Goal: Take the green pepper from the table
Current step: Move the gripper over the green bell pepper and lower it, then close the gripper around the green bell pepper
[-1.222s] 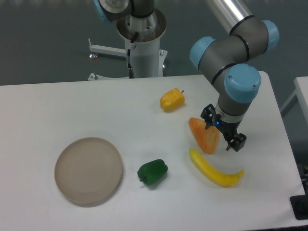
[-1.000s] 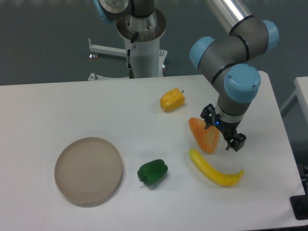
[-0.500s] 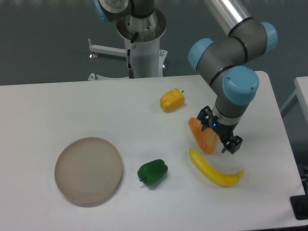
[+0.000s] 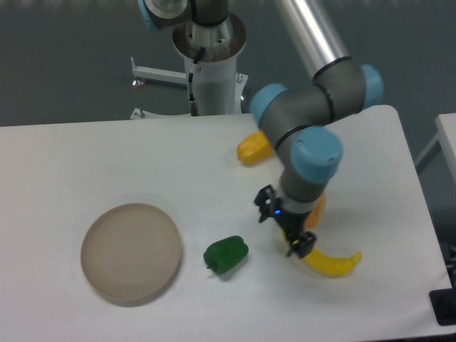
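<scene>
gripper: fingers spread wide, holding nothing
green pepper: on the table, near its front edge

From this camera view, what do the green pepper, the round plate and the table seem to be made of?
The green pepper looks like dull plastic or a waxy real skin: it shows no bright highlights, and I cannot tell which. The round plate seems matte beige ceramic or plastic, with a dull, even surface. The table appears to be smooth white laminate with a soft sheen.
</scene>
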### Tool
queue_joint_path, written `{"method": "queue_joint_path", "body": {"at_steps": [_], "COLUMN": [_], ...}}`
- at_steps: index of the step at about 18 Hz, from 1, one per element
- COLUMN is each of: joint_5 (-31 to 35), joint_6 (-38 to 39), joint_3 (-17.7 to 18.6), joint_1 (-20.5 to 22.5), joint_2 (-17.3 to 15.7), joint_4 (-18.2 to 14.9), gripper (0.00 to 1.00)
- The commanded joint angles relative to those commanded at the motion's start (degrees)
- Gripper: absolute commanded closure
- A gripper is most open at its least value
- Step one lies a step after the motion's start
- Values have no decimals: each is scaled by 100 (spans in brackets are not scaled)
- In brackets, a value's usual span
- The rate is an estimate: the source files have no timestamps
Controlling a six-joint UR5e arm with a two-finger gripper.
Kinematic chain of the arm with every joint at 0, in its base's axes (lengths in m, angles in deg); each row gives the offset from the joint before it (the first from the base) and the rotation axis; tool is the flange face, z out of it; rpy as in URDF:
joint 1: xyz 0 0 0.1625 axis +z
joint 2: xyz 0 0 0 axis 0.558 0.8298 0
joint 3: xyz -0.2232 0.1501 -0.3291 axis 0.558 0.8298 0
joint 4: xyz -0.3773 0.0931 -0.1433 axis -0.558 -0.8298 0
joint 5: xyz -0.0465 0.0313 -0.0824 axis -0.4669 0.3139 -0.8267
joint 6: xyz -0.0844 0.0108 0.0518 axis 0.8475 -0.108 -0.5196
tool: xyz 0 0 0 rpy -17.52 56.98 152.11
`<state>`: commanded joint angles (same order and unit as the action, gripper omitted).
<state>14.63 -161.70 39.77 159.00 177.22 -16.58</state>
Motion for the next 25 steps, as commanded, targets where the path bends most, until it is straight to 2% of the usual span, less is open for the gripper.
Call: {"method": "queue_joint_path", "body": {"at_steps": [7,12,13,14,15,16,17,20,25], "joint_5": [-9,-26,-18,-35,-61,-79,-123,-360,-658], "joint_6": [528,555,564,564,564,547,538,581,661], "joint_3": [0,0,9,0,9,18,18,0,-88], "joint_1": [-238,-256,-256,-247,-230,-212,-203,-142,296], "joint_2": [263,422,448,466,483,483,510,493,80], "joint_4": [-9,-9,0,0,-9,-9,-9,-17,-44], "gripper": [0,0,12,31,53,87,100,100,100]}}
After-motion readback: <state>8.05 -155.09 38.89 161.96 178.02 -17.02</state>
